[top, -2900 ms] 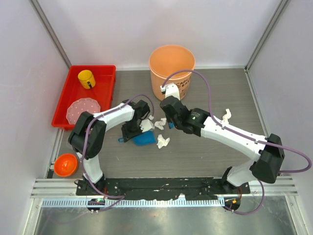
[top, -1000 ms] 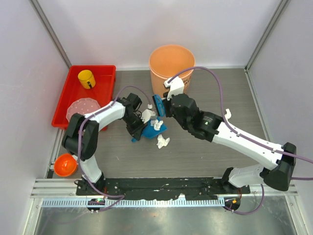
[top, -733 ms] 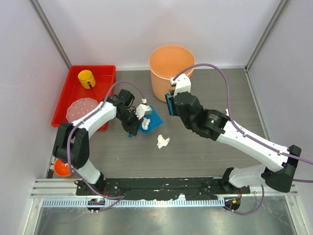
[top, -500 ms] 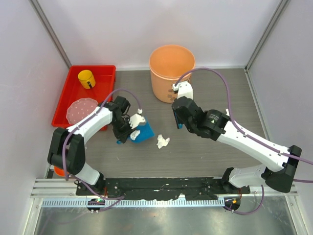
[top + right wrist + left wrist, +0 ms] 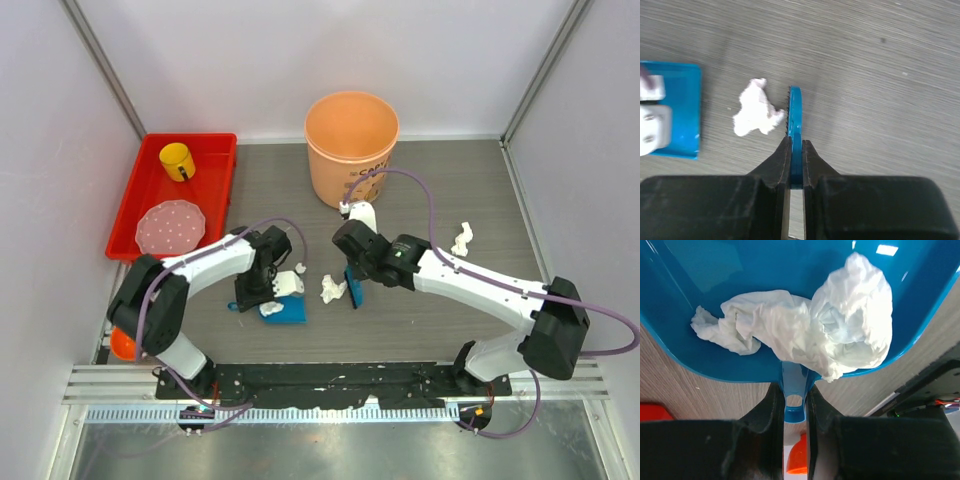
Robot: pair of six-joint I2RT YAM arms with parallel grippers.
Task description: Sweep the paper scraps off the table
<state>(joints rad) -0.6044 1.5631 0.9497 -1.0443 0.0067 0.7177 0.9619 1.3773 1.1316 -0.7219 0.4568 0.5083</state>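
My left gripper (image 5: 256, 291) is shut on the handle (image 5: 794, 400) of a blue dustpan (image 5: 285, 310) that rests on the table (image 5: 420, 330). Two crumpled white paper scraps (image 5: 840, 335) lie in the pan. My right gripper (image 5: 352, 272) is shut on a small blue brush (image 5: 795, 112), standing just right of a loose scrap (image 5: 331, 289). In the right wrist view that scrap (image 5: 757, 116) touches the bristles, and the dustpan (image 5: 680, 110) lies further left. Another scrap (image 5: 462, 238) lies at the right of the table.
An orange bucket (image 5: 351, 145) stands at the back middle. A red tray (image 5: 218, 165) at the back left holds a yellow cup (image 5: 177, 160) and a pink plate (image 5: 170, 228). An orange bowl (image 5: 125, 342) sits by the left arm's base.
My left gripper has carried the dustpan with its scraps down toward the near side and set it flat. My right gripper has brought the brush down beside the loose scrap.
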